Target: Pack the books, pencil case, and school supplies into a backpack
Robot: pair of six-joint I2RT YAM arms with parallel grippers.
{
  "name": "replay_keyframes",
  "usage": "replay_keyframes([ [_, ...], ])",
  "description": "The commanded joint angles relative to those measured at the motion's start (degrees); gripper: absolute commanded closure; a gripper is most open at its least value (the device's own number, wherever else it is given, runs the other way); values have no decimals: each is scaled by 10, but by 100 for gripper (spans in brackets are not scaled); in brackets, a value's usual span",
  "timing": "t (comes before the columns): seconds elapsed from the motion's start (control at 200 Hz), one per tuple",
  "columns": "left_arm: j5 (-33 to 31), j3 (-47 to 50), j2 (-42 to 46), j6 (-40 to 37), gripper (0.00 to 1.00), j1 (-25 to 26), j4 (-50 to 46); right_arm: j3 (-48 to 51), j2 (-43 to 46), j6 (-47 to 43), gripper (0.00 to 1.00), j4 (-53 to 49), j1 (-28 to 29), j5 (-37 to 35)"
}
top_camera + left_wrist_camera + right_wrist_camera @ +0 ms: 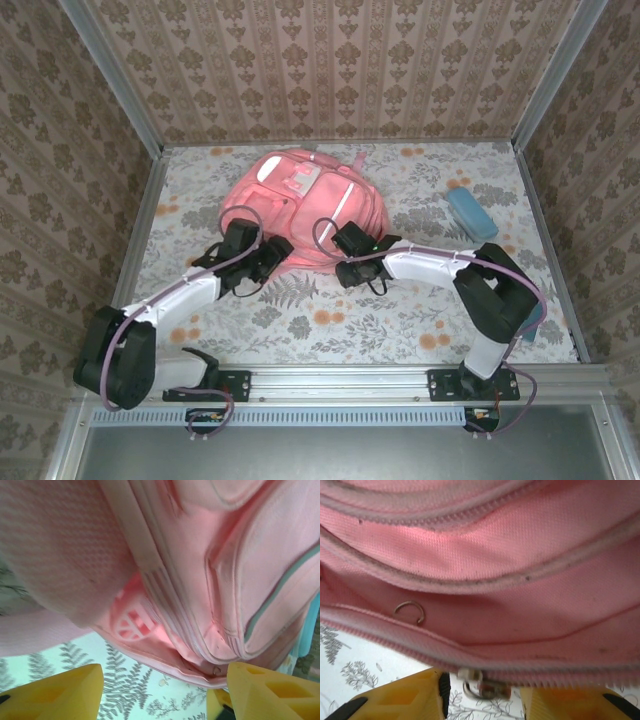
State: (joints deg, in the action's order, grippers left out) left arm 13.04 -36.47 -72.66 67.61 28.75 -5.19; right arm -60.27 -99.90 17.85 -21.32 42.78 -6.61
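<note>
The pink backpack (300, 200) lies at the middle back of the table, its open lower edge toward the arms. My left gripper (262, 262) sits at that edge's left part. In the left wrist view its yellow fingers (60, 692) stand wide apart and open, with the backpack's lip (165, 655) just beyond them. My right gripper (352, 265) is at the edge's right part. It is open, and the metal zip slider (482, 686) hangs between its fingers (405, 697) with small gaps on both sides. The light blue pencil case (470, 212) lies to the backpack's right. The books are out of view.
Wallpapered walls (330, 60) close the table on three sides, and a metal rail (340, 385) runs along the near edge. The floral cloth (330, 320) between the arms lies bare. A teal sliver (536, 325) shows behind the right arm's elbow.
</note>
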Motion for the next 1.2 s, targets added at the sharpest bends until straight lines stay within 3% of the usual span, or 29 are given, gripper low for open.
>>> replay_keyframes([
  [0.0, -13, 3, -18, 41, 33, 16, 41, -25, -14, -27, 61, 23, -1, -33],
  [0.225, -13, 5, -39, 51, 34, 30, 60, -19, 2, -38, 79, 25, 0, -41],
  [0.4, -19, 15, -38, 64, 35, 35, 72, -8, 29, -35, 94, 22, 3, 8],
  [0.585, -22, 34, -39, 93, 37, 53, 108, -15, 49, -23, 100, 29, 15, 80],
  [0.825, -27, 52, -51, 123, 37, 77, 179, -54, 28, 21, 100, 55, 42, 149],
  [0.975, -43, 60, -50, 135, 49, 81, 185, -71, 16, 43, 100, 56, 49, 157],
  [1.195, -79, 67, -46, 135, 78, 79, 153, -60, 31, 53, 100, -6, 49, 63],
])
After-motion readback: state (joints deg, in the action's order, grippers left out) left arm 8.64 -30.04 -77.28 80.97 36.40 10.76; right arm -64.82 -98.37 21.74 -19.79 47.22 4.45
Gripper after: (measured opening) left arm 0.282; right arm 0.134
